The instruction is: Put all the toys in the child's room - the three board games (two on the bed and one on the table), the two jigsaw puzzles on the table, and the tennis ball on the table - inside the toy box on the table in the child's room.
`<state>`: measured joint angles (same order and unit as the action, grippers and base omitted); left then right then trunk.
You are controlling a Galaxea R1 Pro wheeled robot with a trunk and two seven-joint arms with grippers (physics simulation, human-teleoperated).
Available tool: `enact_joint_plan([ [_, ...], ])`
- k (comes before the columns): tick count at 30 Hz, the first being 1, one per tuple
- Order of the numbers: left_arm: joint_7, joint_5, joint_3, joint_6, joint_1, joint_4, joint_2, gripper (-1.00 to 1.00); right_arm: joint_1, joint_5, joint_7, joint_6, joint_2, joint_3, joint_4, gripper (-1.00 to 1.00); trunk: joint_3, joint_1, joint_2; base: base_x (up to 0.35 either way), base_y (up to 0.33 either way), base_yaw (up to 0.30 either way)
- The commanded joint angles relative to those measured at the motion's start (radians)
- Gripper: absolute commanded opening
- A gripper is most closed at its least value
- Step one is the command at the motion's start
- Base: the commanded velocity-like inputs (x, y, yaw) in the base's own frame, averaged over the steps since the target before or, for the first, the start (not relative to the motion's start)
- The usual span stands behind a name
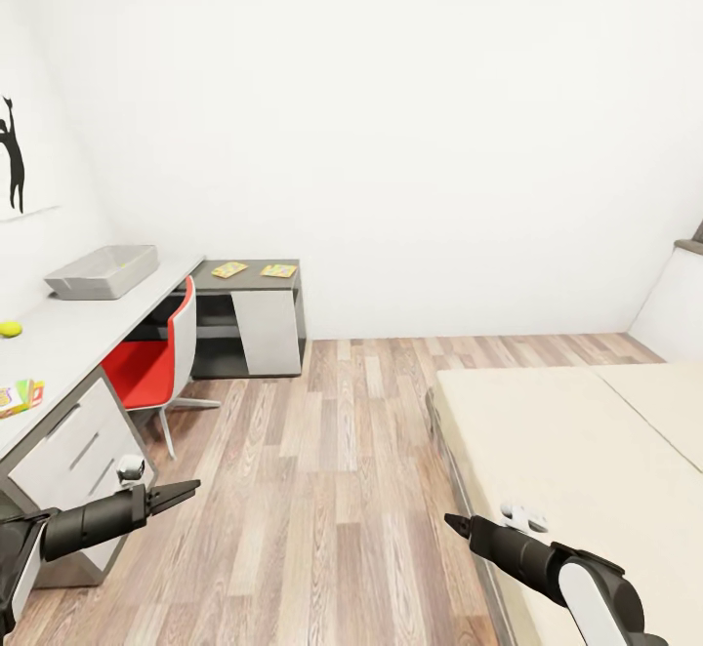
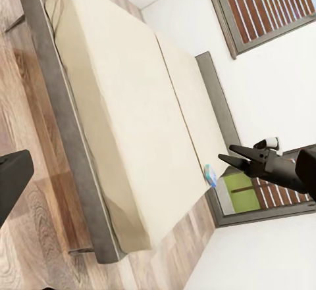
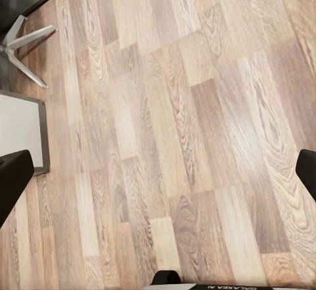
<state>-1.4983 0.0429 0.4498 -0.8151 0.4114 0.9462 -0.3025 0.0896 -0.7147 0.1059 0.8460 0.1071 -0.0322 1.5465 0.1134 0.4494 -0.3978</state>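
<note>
Toy box [image 1: 103,270] sits at the far end of the long surface [image 1: 59,353], open-topped for loading; the tennis ball [image 1: 10,329] and a colourful game box [image 1: 20,397] lie nearer on it, two flat puzzles [image 1: 254,270] on the corner desk. Both arms reach forward low, as for travel: left tool [image 1: 176,495] and right tool [image 1: 457,524] look open and empty.

Left wrist view: the bed [image 2: 118,119], with the right tool [image 2: 230,160] beyond.

Right wrist view: wooden floor [image 3: 171,132], nothing held.
</note>
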Motion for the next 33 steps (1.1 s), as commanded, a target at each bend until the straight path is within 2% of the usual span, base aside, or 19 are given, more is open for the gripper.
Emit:
enact_joint_plan([
  [1, -0.007, 0.005, 0.001, -0.011, 0.001, 0.0, 0.0, 1.0, 0.001, -0.011, 0.01, 0.004, 0.0, 0.0, 0.001, 1.0, 0.002, 0.001, -0.002, -0.013, -0.009, 0.002],
  [33, -0.006, 0.005, 0.001, -0.01, 0.001, 0.0, 0.0, 1.0, 0.001, -0.01, 0.009, 0.004, 0.0, -0.002, 0.001, 1.0, -0.002, 0.001, -0.002, -0.035, -0.024, -0.033],
])
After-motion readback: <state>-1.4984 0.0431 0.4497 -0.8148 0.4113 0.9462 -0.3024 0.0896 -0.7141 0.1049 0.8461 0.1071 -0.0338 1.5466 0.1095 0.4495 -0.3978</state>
